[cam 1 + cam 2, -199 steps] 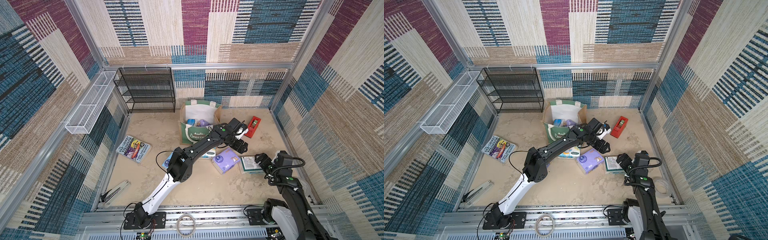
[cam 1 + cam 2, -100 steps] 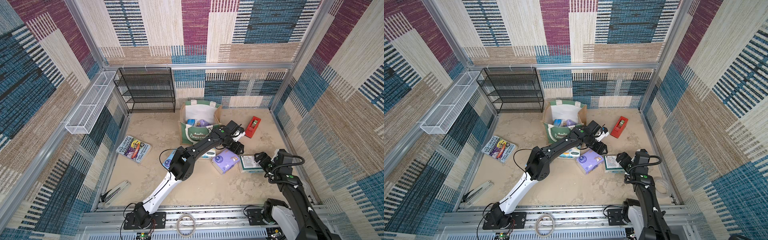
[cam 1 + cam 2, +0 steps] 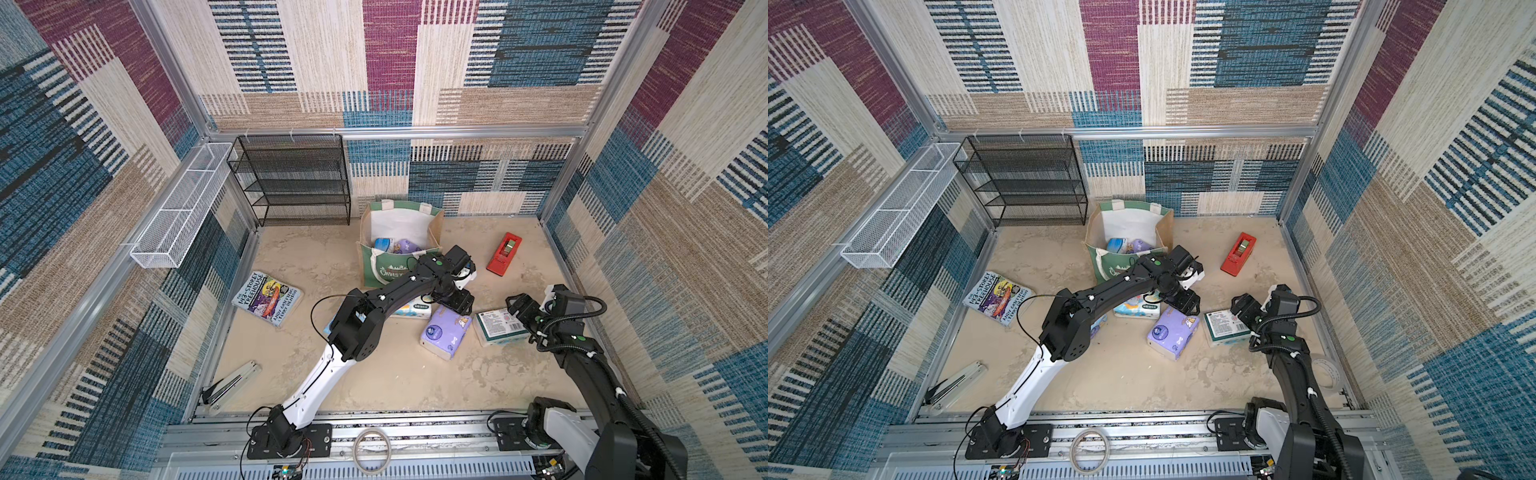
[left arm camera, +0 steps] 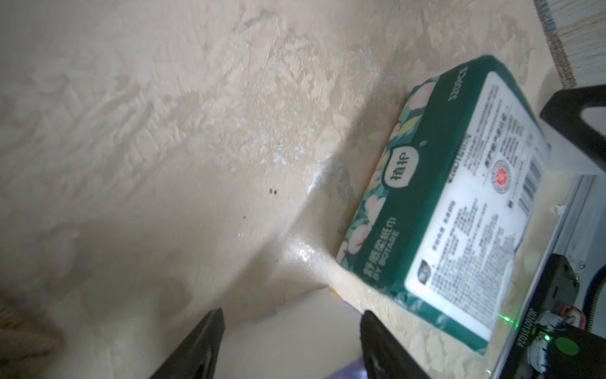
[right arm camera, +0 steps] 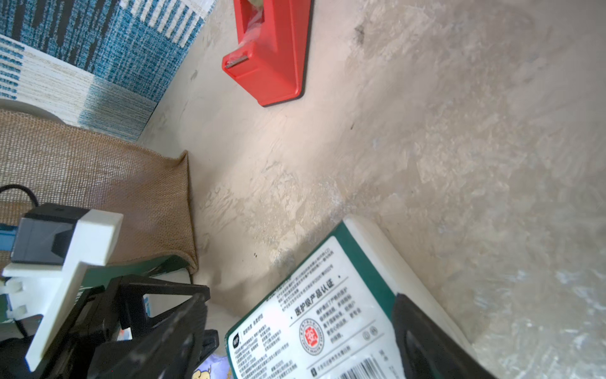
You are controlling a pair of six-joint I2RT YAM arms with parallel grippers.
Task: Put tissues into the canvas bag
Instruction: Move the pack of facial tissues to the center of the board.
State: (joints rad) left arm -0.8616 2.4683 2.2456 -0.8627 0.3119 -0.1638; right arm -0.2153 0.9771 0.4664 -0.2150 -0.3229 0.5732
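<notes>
While the left gripper (image 3: 459, 303) is hovering open over the lilac pack (image 3: 444, 334), the right gripper (image 3: 517, 307) is hanging open over the green-and-white pack (image 3: 496, 326) — centring before squeezing looks wise.

My left gripper (image 3: 459, 303) hangs over the far end of the nearest pack (image 3: 444, 334), which lies on the floor (image 3: 395, 374) toward me from it. A second pack (image 3: 411, 309) lies just left of that gripper, partly under my forearm. The canvas bag (image 3: 382, 270) stands just behind it, with a third pack (image 3: 384, 244) and a fourth pack (image 3: 405, 246) side by side inside.

The labelled pack (image 3: 496, 326) lies between my two grippers, and my right gripper (image 3: 517, 309) hangs over its right end. The tape dispenser (image 3: 503, 253) lies beyond the right gripper. Well left of my left gripper lies the book (image 3: 266, 300), with the wire shelf (image 3: 291, 183) behind it.
</notes>
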